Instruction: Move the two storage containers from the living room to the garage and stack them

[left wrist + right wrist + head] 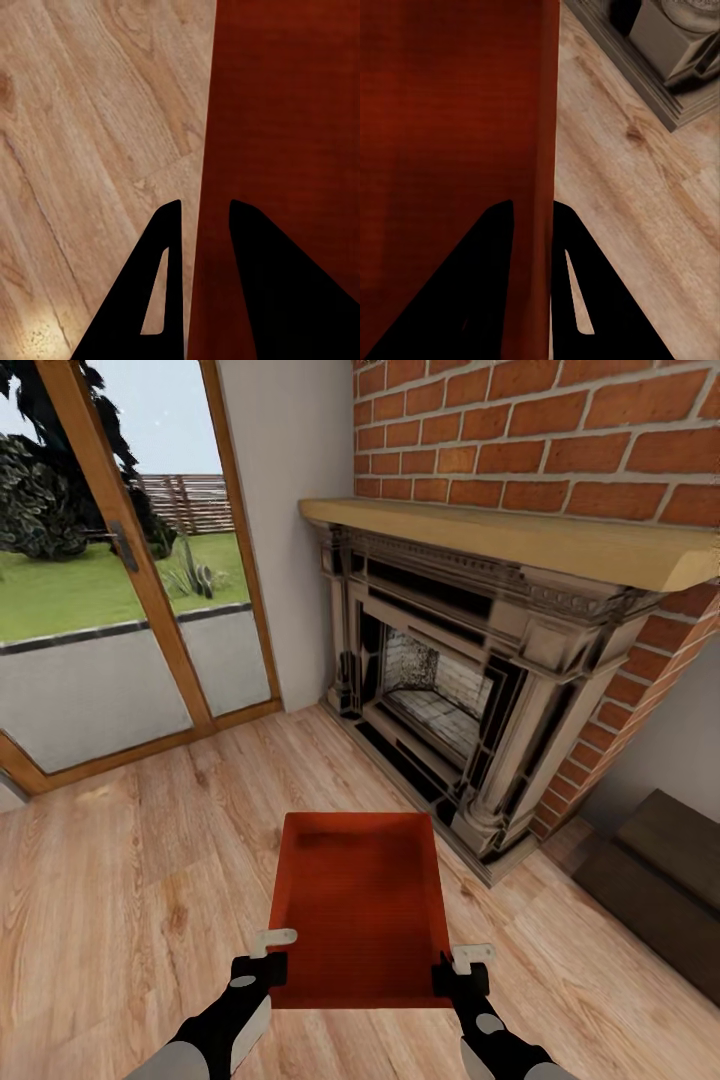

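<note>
One red-orange storage container (360, 900) hangs between my two grippers over the living room's light wood-plank floor (130, 880). My left gripper (268, 957) is shut on its left wall near the near corner. In the left wrist view the gripper (204, 206) straddles that wall of the container (292, 112), one finger outside and one inside. On the opposite side, my right gripper (462, 966) is shut on the right wall. The right wrist view shows the gripper (534, 210) pinching the edge of the container (450, 112). The garage is out of view.
A red brick fireplace (450, 690) with a wooden mantel (520, 535) stands just ahead to the right. A wood-framed glass door (100, 610) fills the left wall. A dark low bench (660, 890) sits at the right. Open floor lies to the left.
</note>
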Controlling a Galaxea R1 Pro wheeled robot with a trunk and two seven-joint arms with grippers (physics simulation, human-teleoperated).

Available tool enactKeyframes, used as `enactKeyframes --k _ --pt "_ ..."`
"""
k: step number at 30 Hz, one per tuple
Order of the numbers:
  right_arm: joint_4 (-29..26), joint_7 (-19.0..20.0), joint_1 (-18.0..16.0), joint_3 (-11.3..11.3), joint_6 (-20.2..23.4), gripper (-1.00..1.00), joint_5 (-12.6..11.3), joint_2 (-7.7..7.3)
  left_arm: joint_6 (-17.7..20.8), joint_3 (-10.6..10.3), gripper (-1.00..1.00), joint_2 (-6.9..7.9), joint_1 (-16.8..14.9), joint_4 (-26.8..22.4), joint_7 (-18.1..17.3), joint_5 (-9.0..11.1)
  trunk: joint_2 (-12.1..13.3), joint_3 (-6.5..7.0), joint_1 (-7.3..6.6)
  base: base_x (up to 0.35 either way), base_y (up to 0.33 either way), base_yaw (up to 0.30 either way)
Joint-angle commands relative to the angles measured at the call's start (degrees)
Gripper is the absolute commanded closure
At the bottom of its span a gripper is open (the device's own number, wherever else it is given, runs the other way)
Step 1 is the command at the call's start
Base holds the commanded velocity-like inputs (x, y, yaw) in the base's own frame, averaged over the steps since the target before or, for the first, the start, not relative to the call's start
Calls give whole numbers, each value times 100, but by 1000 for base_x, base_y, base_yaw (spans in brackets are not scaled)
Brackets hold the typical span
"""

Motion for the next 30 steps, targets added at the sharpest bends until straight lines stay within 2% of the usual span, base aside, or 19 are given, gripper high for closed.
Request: enactKeyframes --k 1,30 --pt "-19 -71 -8 -145 -31 100 18 -20 13 17 100 19 -1 14 74 95 -5 4 1 0 0 0" --pt "-19 -68 -8 -142 -31 100 18 -18 14 17 100 19 -1 14 76 95 -5 266 1 0 0 0"
